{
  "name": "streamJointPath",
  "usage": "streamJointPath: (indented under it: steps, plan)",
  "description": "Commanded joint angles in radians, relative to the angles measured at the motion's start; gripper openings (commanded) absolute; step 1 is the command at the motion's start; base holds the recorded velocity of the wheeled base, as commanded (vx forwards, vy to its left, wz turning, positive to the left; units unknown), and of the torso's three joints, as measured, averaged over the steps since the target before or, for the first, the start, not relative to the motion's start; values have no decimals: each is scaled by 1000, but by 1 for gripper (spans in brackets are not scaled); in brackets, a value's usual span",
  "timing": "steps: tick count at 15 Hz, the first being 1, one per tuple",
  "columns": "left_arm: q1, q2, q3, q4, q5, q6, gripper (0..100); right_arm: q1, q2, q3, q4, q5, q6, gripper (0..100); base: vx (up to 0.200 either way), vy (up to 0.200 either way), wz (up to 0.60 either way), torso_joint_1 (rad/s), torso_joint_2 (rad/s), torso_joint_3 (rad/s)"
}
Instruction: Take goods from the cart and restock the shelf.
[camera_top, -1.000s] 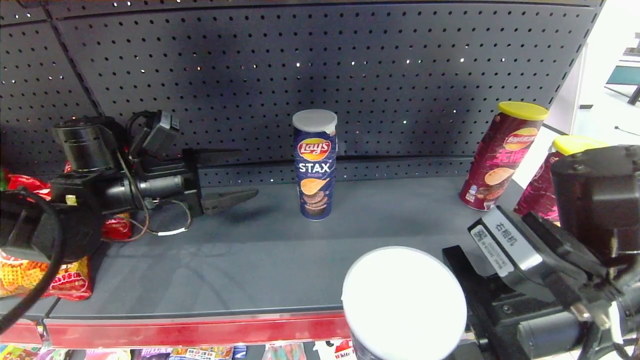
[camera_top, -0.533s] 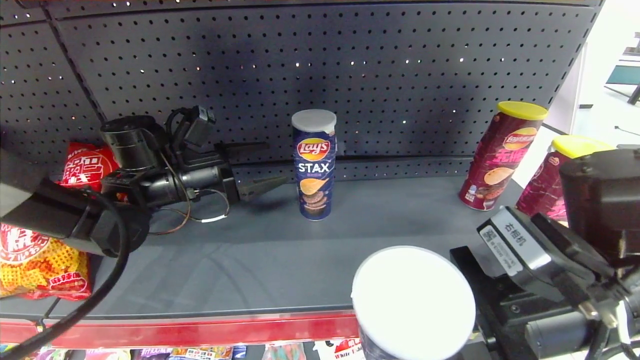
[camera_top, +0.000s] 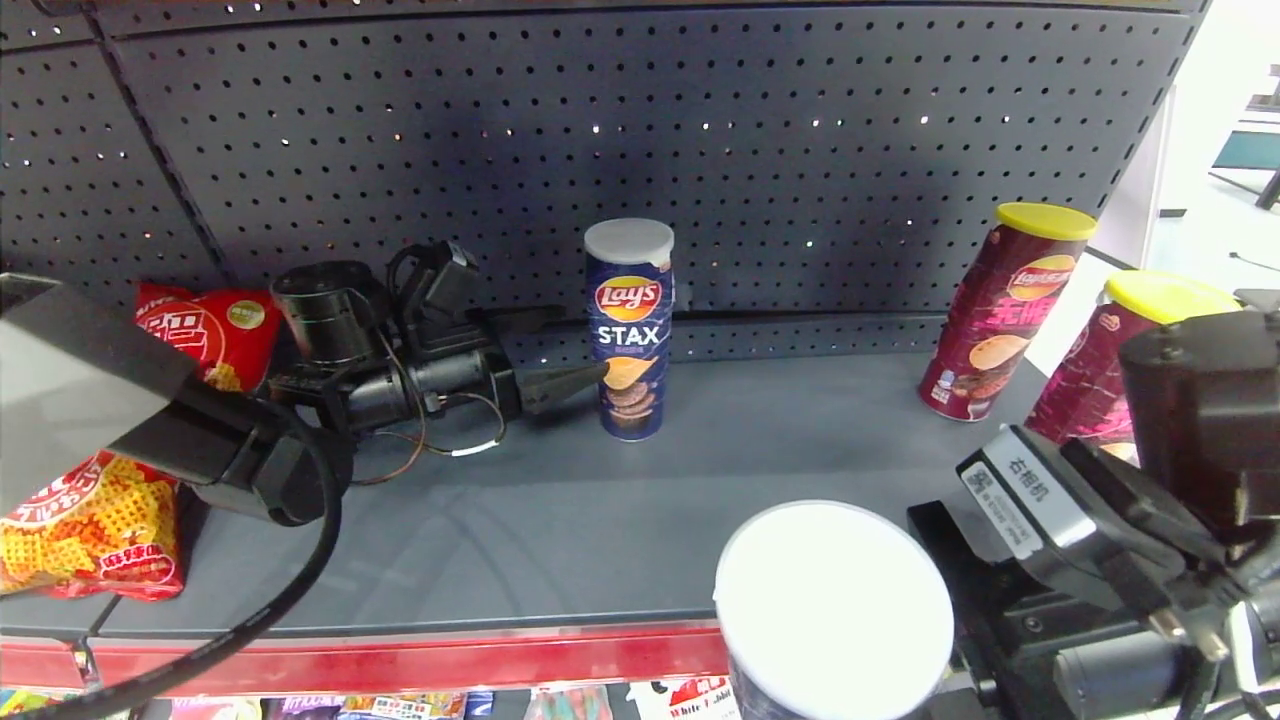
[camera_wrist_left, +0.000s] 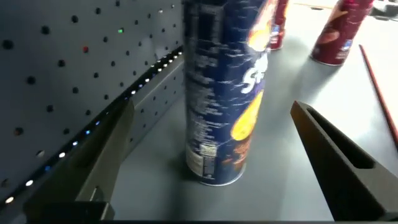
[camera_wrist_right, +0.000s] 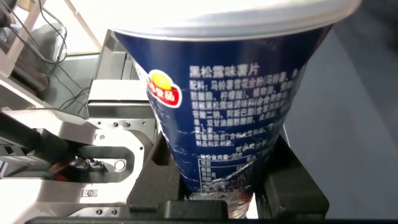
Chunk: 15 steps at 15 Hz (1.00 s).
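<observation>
Shelf restocking, one moment. The standing chip can (camera_top: 629, 330) was an upright cylinder with a dark blue wall and a pale grey-white lid. Its front carried a red-and-yellow emblem, white lettering and a picture of chips. It stood on the grey shelf (camera_top: 480, 530) towards the back, near the perforated back panel (camera_top: 600, 130) and about midway along its width. In the left wrist view the same can (camera_wrist_left: 224, 93) showed fine white print down its side, with its base flat on the shelf.

The left gripper (camera_top: 583, 343) lay low over the shelf, level with the lower half of this can. Its fingers were spread wide, one on the panel side and one on the front side of the can. The left wrist view (camera_wrist_left: 212, 107) showed a gap on each side, so the fingers gripped nothing.

The held chip can (camera_top: 833, 610) had the same dark blue wall. Its round white lid faced the head camera in front of the shelf's red front rail (camera_top: 400, 660). In the right wrist view this can (camera_wrist_right: 230, 112) bore white print and a small red-and-yellow emblem. The right gripper (camera_wrist_right: 224, 186) had its fingers closed against the can's lower part, one on each side.

Two maroon chip cans with yellow lids stood at the right end of the shelf, one (camera_top: 1000, 310) farther back than the other (camera_top: 1105, 360). A red snack bag (camera_top: 205, 335) and an orange snack bag (camera_top: 95, 535) lay at the left end.
</observation>
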Motion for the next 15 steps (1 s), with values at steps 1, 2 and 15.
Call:
streamJointPath:
  steps: [1, 2, 15]
  plan:
    - [-9, 9, -7, 4, 2, -2, 100, 0, 5, 1, -2, 1, -1, 0, 0, 0, 0, 0, 0, 0]
    - [-9, 10, -15, 7, 2, -5, 100, 0, 6, 2, -7, 1, -1, 0, 0, 0, 0, 0, 0, 0]
    - [-46, 104, -88, -1, 4, -11, 100, -14, 11, 8, -7, 1, 1, 0, 0, 0, 0, 0, 0, 0]
